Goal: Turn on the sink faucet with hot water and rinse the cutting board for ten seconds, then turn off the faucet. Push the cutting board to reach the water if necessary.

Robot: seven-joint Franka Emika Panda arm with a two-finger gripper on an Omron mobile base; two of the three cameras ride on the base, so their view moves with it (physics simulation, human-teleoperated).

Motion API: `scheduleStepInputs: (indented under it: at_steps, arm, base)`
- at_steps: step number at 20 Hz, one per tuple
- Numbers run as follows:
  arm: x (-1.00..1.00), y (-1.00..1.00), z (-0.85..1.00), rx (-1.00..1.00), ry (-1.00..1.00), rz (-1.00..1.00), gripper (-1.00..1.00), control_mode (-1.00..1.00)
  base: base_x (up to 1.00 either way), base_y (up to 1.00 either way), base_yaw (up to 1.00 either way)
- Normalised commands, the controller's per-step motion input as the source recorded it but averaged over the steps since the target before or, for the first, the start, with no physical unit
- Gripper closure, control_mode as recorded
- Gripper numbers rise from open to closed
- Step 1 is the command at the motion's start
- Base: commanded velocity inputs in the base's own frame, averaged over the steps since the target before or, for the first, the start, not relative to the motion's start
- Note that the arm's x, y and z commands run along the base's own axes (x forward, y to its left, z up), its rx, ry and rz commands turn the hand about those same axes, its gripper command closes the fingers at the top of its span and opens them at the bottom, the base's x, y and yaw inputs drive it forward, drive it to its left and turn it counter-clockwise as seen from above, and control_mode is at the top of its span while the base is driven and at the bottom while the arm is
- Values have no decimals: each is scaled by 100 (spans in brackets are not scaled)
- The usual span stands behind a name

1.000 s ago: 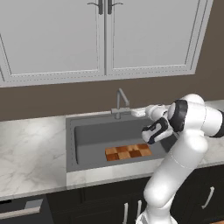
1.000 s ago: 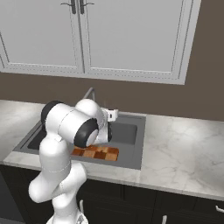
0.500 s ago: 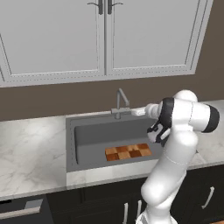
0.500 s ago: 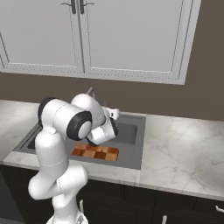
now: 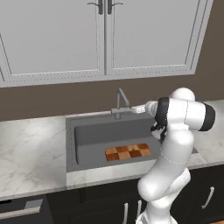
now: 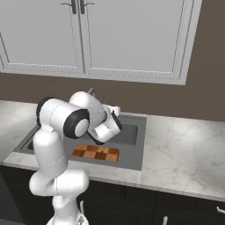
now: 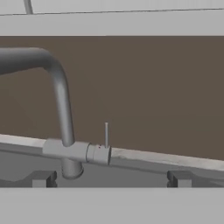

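Behind sink (image 5: 72,144), faucet (image 7: 65,131) stands just beyond wide-open, empty tool (image 7: 109,178) (seemingly apart).

Matt grey brushed-looking metal on the sink faucet (image 7: 61,109), smooth dark grey matt finish in the sink (image 5: 94,133), checkered light and dark wood on the cutting board (image 5: 128,152), polished white veined marble on the counter (image 5: 30,148), matt painted panel cabinet doors (image 5: 57,35).

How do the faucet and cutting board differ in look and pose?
The sink faucet is plain grey metal; the cutting board is an orange-and-brown checkerboard. The faucet stands upright on the back rim; the board lies flat on the basin floor. The faucet is slim and tubular; the board is a flat rectangle.
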Motion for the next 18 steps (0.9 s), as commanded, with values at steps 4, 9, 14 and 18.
scheduleStepInputs:
  at_steps: [4, 9, 14, 18]
  arm:
    - [0, 9, -6, 0, -8, 0, -100, -100]
    - [0, 8, -16, 0, -9, 0, -100, -100]
    - [0, 11, -22, 0, -6, 0, -100, -100]
    - [0, 8, -25, 0, -4, 0, -100, -100]
  base:
    - [0, 0, 0]
    - [0, 0, 0]
    - [0, 0, 0]
    - [0, 0, 0]
